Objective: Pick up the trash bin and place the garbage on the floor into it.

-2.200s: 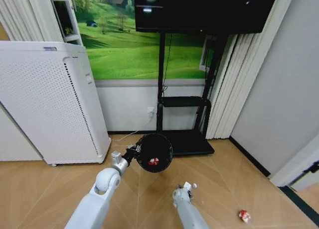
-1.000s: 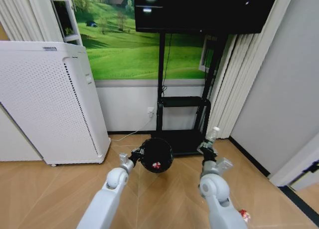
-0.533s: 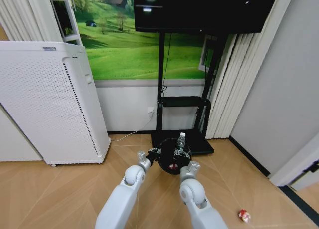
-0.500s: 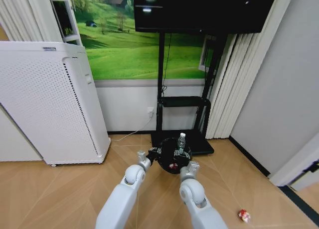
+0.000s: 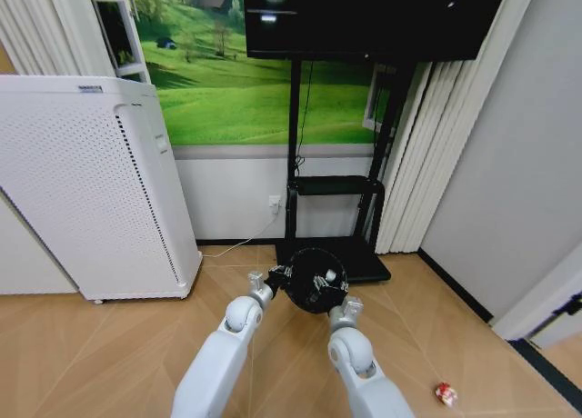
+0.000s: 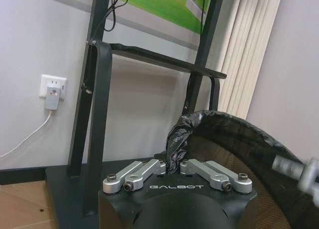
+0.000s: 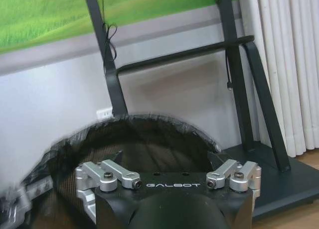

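The left gripper (image 5: 275,274) is pinching the rim of the trash bin (image 5: 316,279), its fingers (image 6: 149,168) closing together on a fold of the black liner at the rim's edge. The bin is hanging off the floor (image 5: 100,345), held out in front of the black TV stand base (image 5: 355,263), with its mouth tipped toward the robot and its long axis leaning away toward the stand.

The right gripper (image 5: 337,284) is sitting at the bin's mouth on the side opposite the left one, its fingers (image 7: 215,159) spreading apart over the opening; nothing lies between them. In the right wrist view the bin's (image 7: 149,139) mesh wall is curving just beyond the fingertips.

One red-and-white scrap of garbage (image 5: 445,393) is lying on the floor well to the right of the arms, near the wall.
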